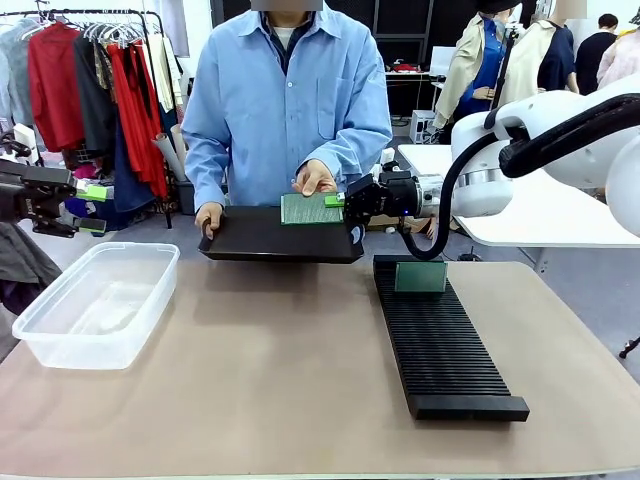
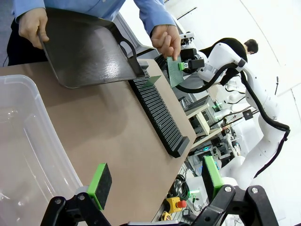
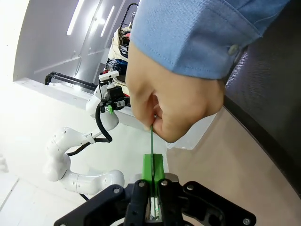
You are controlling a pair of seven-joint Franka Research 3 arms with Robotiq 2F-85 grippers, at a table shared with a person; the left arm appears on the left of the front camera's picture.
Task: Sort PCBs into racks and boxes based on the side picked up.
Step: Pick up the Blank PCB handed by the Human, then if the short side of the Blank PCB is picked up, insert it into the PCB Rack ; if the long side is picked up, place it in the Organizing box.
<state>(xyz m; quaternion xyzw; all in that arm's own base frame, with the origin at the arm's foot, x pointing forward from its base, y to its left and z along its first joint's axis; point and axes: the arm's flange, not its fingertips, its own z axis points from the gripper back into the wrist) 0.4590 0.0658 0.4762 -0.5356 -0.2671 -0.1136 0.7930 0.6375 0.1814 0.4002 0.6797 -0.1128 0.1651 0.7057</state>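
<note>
Rack (image 1: 445, 345) nearest, PCB handover beyond it.
The right gripper (image 1: 345, 205) is pinched tight on one edge of the PCB (image 1: 310, 209), which the person's hand (image 1: 315, 178) holds above the black tray (image 1: 270, 240). A second PCB (image 1: 420, 277) stands in the rack's far slots. The left gripper (image 2: 155, 181) hangs wide and empty near the clear box (image 1: 40, 325). The PCB should probably be drawn away straight and level, without twisting, once the hand lets go.

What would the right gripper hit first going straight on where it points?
Probably the person's hand, directly ahead, pinching the far end of the PCB that the right gripper is shut on.
</note>
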